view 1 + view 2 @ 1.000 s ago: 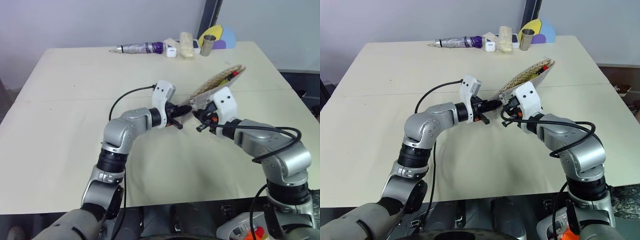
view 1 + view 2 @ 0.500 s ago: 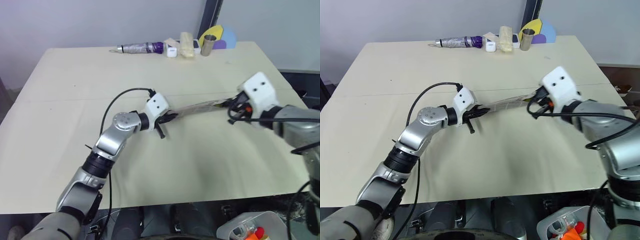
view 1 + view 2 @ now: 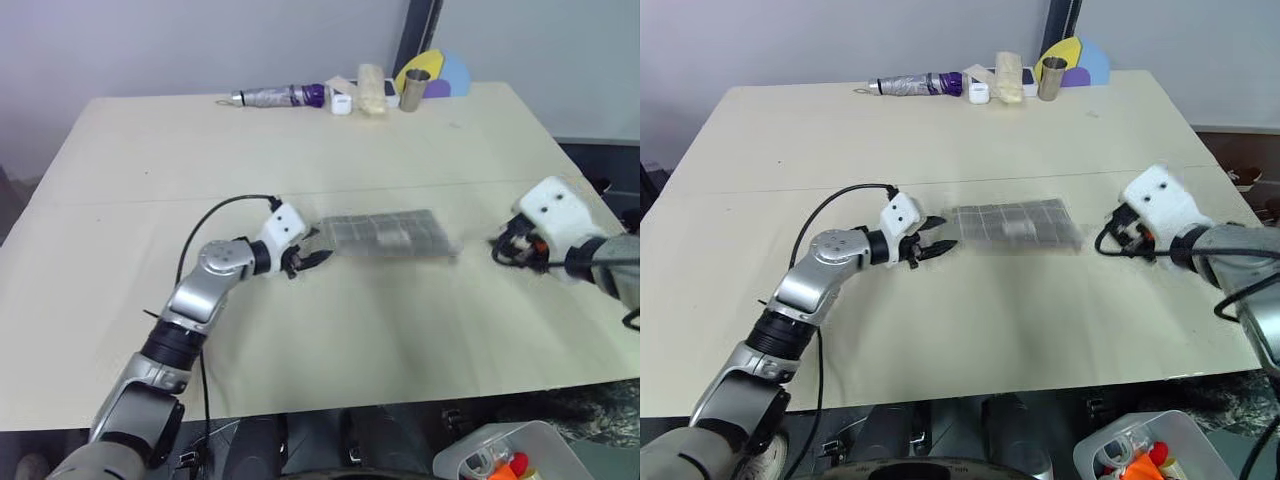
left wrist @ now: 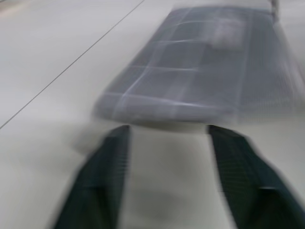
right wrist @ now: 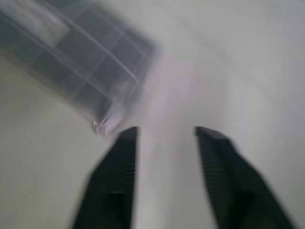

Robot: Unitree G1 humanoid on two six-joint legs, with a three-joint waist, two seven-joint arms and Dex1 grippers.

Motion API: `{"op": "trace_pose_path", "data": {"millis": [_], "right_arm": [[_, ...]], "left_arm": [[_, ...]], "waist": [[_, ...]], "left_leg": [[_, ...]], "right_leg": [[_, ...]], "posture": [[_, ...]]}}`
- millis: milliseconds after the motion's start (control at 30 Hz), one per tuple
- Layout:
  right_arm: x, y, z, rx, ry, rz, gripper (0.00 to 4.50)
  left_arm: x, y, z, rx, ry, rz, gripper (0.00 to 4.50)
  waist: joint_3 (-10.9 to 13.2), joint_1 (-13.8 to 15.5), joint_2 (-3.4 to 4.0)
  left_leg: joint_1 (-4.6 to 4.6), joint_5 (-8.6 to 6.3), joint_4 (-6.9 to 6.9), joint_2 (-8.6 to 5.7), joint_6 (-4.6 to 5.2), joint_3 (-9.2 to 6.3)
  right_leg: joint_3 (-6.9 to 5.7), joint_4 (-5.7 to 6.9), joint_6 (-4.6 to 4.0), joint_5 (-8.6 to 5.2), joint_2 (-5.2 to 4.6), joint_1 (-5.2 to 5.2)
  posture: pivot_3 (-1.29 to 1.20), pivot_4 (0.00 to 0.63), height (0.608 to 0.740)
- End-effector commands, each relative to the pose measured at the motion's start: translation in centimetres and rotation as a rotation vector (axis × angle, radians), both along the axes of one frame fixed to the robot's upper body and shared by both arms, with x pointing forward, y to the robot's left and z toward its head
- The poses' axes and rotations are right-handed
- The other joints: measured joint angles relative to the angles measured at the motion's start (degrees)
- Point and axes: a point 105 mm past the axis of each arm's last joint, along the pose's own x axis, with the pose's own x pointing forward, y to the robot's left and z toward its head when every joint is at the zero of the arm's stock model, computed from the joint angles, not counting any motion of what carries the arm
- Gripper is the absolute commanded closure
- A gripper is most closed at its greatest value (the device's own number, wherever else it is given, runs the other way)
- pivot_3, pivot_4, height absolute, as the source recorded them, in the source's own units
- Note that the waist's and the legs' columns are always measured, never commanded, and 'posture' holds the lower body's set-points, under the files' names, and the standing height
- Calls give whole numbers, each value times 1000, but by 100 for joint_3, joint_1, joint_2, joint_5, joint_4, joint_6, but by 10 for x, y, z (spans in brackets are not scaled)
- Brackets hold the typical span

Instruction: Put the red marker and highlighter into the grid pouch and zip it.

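Observation:
The grid pouch (image 3: 385,235), grey with white grid lines, lies flat on the cream table (image 3: 150,200) between my two grippers. My left gripper (image 3: 310,255) is just off its left end, open, with nothing between its fingers (image 4: 109,162). My right gripper (image 3: 497,248) is off the pouch's right end with a gap between them, also open and empty. In the left wrist view the pouch (image 4: 205,71) lies just beyond the fingertips. In the right wrist view a pouch (image 5: 90,62) corner with the zipper end shows past the fingers (image 5: 214,162). The red marker and highlighter are hidden.
Along the table's far edge lie a folded umbrella (image 3: 280,96), a small white box (image 3: 343,103), a beige roll (image 3: 373,88) and a metal cup (image 3: 416,88). A bin (image 3: 500,455) stands below the table's near right edge.
Both grippers have opened and let go of the pouch, which dropped from a raised tilt to flat on the table. The left arm swung left and down, the right arm right.

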Motion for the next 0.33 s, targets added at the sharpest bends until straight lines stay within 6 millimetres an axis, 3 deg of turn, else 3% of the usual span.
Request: {"op": "trace_pose_path", "data": {"millis": [33, 167, 333], "right_arm": [[-13, 8, -1, -19, -2, 88, 1021], [-22, 6, -6, 19, -23, 122, 1021], [-12, -12, 2, 130, -141, 52, 1021]], "left_arm": [[-9, 22, 7, -9, 2, 21, 351], [-25, 65, -8, 31, 77, 110, 351], [-34, 115, -16, 45, 95, 283, 351]], "waist": [[0, -3, 0], [0, -41, 0], [3, -33, -5]], "left_leg": [[-1, 0, 1, -1, 0, 1], [4, 0, 1, 1, 1, 1], [40, 0, 1, 1, 0, 1]], "right_leg": [[0, -1, 1, 0, -2, 0], [0, -1, 1, 0, -1, 4], [-2, 2, 0, 0, -3, 37]], "posture": [[0, 150, 740], [0, 150, 740], [0, 150, 740]]}}
